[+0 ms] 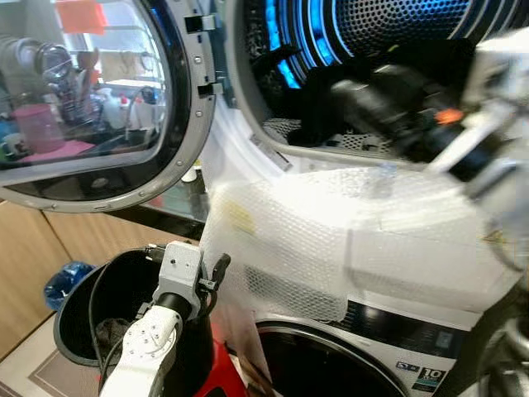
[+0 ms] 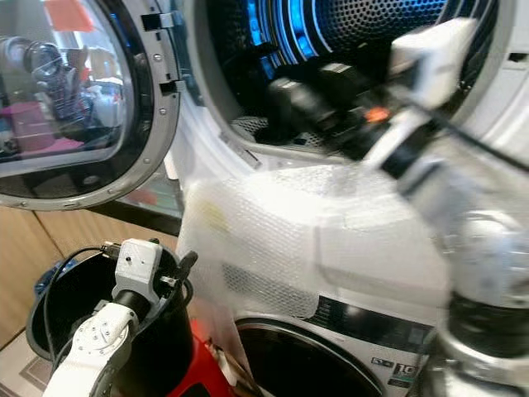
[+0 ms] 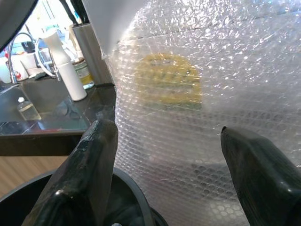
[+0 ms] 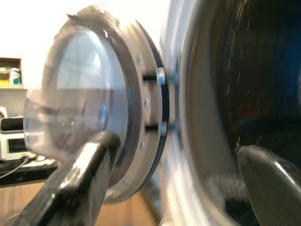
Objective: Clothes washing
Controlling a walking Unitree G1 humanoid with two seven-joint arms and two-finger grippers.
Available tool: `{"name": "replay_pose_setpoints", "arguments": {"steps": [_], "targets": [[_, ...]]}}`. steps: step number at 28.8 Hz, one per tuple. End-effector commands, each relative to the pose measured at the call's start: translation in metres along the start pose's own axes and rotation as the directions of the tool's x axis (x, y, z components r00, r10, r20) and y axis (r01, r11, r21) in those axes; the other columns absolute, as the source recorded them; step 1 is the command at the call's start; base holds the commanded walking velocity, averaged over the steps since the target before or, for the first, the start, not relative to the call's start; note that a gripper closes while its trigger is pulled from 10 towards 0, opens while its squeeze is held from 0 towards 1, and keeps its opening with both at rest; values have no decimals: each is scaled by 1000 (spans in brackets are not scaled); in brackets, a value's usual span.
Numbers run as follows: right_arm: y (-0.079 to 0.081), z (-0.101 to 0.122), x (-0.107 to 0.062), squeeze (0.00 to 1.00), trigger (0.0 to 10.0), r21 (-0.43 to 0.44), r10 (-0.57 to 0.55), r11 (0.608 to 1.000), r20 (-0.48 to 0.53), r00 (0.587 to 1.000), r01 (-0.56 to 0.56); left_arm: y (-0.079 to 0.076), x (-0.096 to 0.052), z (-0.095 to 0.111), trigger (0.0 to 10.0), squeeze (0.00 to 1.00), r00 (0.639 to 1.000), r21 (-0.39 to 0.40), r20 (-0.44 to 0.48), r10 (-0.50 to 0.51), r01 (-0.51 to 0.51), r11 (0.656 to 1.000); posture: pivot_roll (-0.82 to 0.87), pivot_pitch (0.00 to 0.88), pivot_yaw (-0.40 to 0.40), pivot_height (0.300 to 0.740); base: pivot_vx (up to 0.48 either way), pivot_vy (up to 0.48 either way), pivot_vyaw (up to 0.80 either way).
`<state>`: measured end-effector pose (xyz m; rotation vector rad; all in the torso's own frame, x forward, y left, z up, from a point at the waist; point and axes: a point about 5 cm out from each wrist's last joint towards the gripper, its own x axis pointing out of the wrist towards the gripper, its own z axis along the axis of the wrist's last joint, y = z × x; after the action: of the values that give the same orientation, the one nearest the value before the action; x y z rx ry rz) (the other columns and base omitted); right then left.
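R gripper (image 4: 174,174): fingers spread wide, nothing held; at the upper drum's mouth, door (image 4: 89,117) swung out beside it.
Clothes (image 1: 318,103): dark heap on the drum floor just ahead of R gripper, blurred.
Handling: prob. soft, limp, light; will sag + drag on the rim. Pinch a bunched fold near the top, not a flat bit.
L gripper (image 3: 164,179): fingers apart, empty; over black bucket (image 1: 78,310), bubble wrap (image 3: 197,117) right ahead.

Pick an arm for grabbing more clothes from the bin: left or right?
Left. The left gripper hangs open over the black bin beside the bubble wrap; the right gripper, open, is up at the drum mouth.
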<state>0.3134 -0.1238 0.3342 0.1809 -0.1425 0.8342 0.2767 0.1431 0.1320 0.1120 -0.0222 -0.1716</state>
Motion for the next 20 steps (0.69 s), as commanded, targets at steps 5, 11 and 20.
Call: {"name": "replay_pose_setpoints", "arguments": {"steps": [5, 11, 20], "targets": [[-5, -17, 44, 0, 10000, 94, -74, 993, -42, 996, 78, 3, -1, -2, 10000, 0, 1000, 5, -13, 10, -10, 1000, -32, 0, 92, 740, 0, 0, 0], [-12, -17, 73, 0, 10000, 122, -163, 978, -81, 983, 172, 3, -2, -1, 10000, 0, 1000, 7, -10, 15, -15, 1000, -21, 0, 86, 740, 0, 0, 0], [-31, -8, 92, 0, 10000, 27, -265, 962, -115, 957, 270, 6, -5, 0, 10000, 0, 1000, 13, -10, 27, -27, 1000, -3, 0, 78, 740, 0, 0, 0]]}}
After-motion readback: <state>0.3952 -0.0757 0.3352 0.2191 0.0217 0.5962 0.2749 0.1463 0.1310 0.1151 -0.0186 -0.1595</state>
